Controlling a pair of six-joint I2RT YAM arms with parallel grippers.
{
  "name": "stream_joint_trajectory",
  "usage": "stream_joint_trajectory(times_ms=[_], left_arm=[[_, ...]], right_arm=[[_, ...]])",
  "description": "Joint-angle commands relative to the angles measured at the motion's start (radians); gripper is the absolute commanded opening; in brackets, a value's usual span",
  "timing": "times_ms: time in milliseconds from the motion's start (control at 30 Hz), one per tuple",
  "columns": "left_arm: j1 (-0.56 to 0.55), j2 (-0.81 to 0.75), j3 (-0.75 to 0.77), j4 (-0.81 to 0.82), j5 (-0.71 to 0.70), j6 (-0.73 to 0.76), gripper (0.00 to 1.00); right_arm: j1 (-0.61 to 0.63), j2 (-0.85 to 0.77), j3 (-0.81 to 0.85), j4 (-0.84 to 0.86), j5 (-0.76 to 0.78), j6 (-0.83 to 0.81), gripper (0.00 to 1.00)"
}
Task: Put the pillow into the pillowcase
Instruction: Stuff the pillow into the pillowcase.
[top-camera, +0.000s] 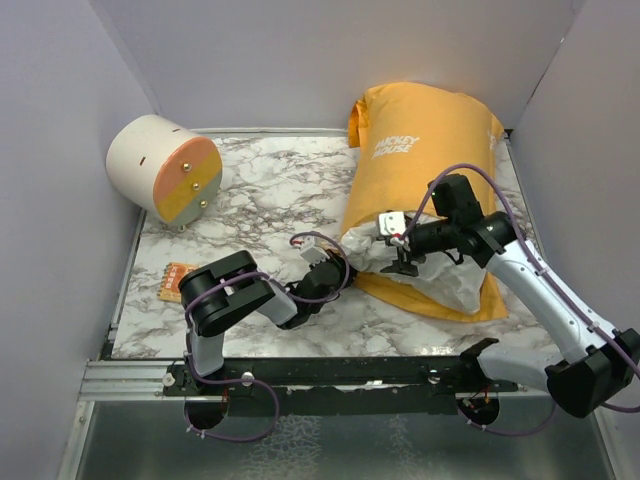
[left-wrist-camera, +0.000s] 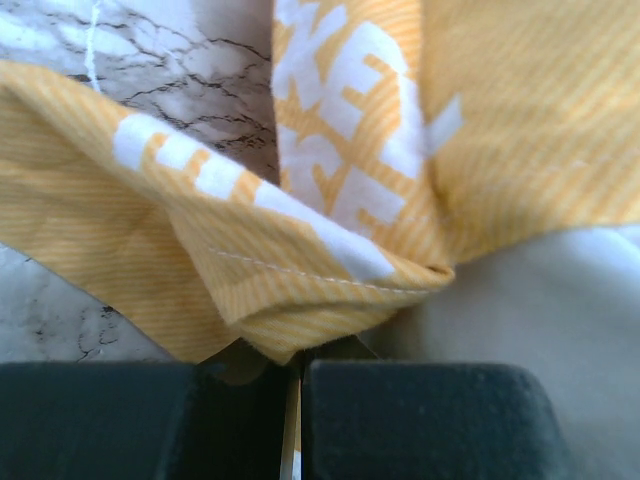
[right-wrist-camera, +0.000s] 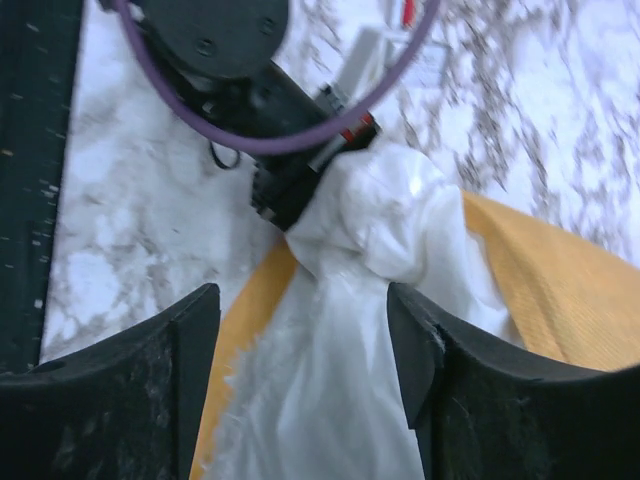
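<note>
Two arms meet at the near end of the thin orange-yellow fabric pillowcase (top-camera: 430, 170), which lies on the marble-patterned table (top-camera: 270, 190) with its white lettering up. The plump white pillow (top-camera: 450, 285) is mostly inside; one crumpled end sticks out. The left gripper (left-wrist-camera: 300, 400) is pressed together on the case's hem. The right gripper (right-wrist-camera: 300, 380) has its fingers spread, with the white end between them.

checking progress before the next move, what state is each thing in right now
pillow: mostly covered, white near end sticking out
pillowcase: pulled over most of the pillow, opening bunched at the near end
left fingers: shut on the pillowcase edge
right fingers: open, either side of the pillow's exposed end
cylinder: on its side, far left corner
</note>
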Motion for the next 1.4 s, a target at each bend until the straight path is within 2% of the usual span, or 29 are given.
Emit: stream_joint_trajectory(times_ms=[0,100,167,333,400,433,467,533,567,700,800,1000,1167,1267,1367], left_arm=[[-0.003,-0.028,-0.036,0.182,0.054,0.134,0.0],[-0.009,-0.04,-0.058,0.258,0.095,0.172,0.0],[-0.013,-0.06,-0.063,0.248,0.104,0.185,0.0],[-0.023,-0.133,-0.088,0.24,0.109,0.231,0.0],[-0.026,-0.154,-0.092,0.205,0.112,0.242,0.0],[-0.029,-0.187,-0.094,0.187,0.114,0.241,0.0],[-0.03,-0.209,-0.099,0.17,0.114,0.233,0.0],[-0.031,-0.239,-0.116,0.134,0.115,0.214,0.0],[-0.033,-0.255,-0.131,0.123,0.109,0.199,0.0],[-0.034,-0.31,-0.196,0.093,0.087,0.162,0.0],[-0.034,-0.349,-0.215,0.06,0.078,0.161,0.0],[-0.034,-0.461,-0.235,-0.076,0.038,0.172,0.0],[-0.034,-0.533,-0.229,-0.201,0.027,0.175,0.0],[-0.034,-0.528,-0.201,-0.268,0.055,0.158,0.0],[-0.035,-0.505,-0.177,-0.287,0.101,0.149,0.0]], right_arm=[[0.002,0.006,-0.028,-0.049,-0.248,-0.018,0.68],[0.05,0.03,-0.111,0.154,-0.117,0.095,0.68],[0.067,0.054,-0.158,0.288,-0.01,0.142,0.68],[0.068,0.096,-0.304,0.632,0.391,0.257,0.68],[0.068,0.122,-0.35,0.745,0.518,0.274,0.64],[0.068,0.138,-0.373,0.81,0.587,0.28,0.56],[0.066,0.152,-0.39,0.869,0.662,0.27,0.34],[0.019,0.171,-0.411,0.962,0.763,0.242,0.09],[-0.023,0.173,-0.407,0.98,0.772,0.236,0.02],[-0.137,0.175,-0.371,0.977,0.758,0.209,0.01],[-0.14,0.189,-0.376,0.975,0.753,0.191,0.01],[-0.142,0.319,-0.415,1.033,0.817,0.166,0.01],[-0.145,0.283,-0.371,0.918,0.648,0.266,0.01],[-0.145,0.263,-0.339,0.827,0.498,0.304,0.01],[-0.145,0.283,-0.311,0.756,0.432,0.337,0.01]])
